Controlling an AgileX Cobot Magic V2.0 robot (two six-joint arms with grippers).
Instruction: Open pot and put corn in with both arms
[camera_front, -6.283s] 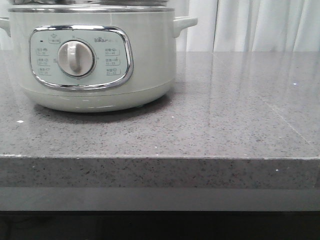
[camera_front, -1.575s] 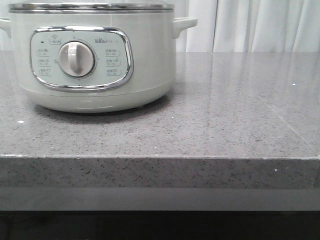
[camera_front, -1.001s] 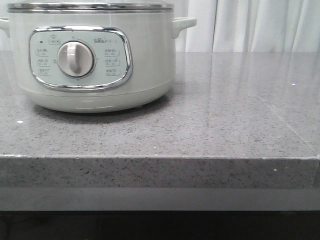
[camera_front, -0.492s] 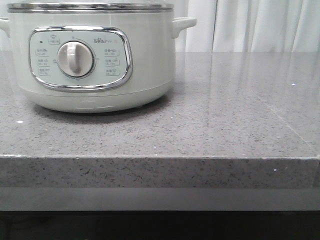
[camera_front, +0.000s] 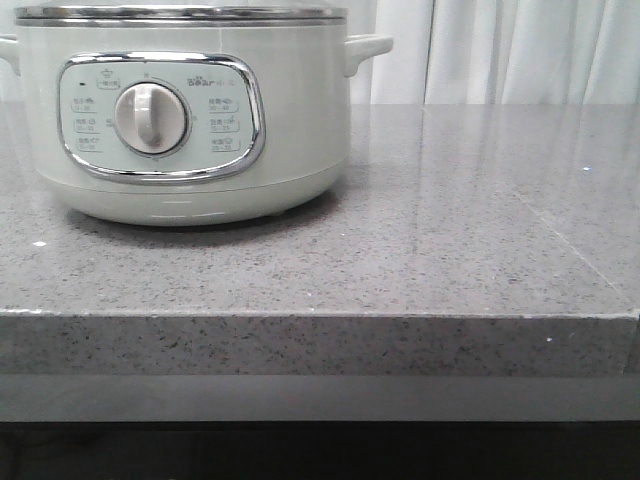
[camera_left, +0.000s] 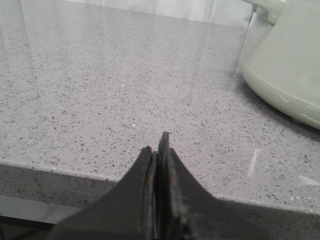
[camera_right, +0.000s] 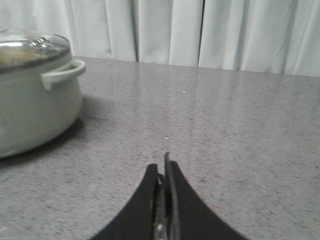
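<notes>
At far left on the tabletop (camera_front: 450, 230) the pot (camera_front: 190, 110) sits apparently lidded; both hands, left (camera_left: 159, 150) and right (camera_right: 162, 172), pressed together, empty. Corn seen through the lid; the job seems done.

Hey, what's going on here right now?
Nothing is being handled. The pot sits on the counter with its glass lid on. Both grippers, left and right, are shut and empty, low over the counter on either side of the pot. No corn is in view on the counter.
</notes>
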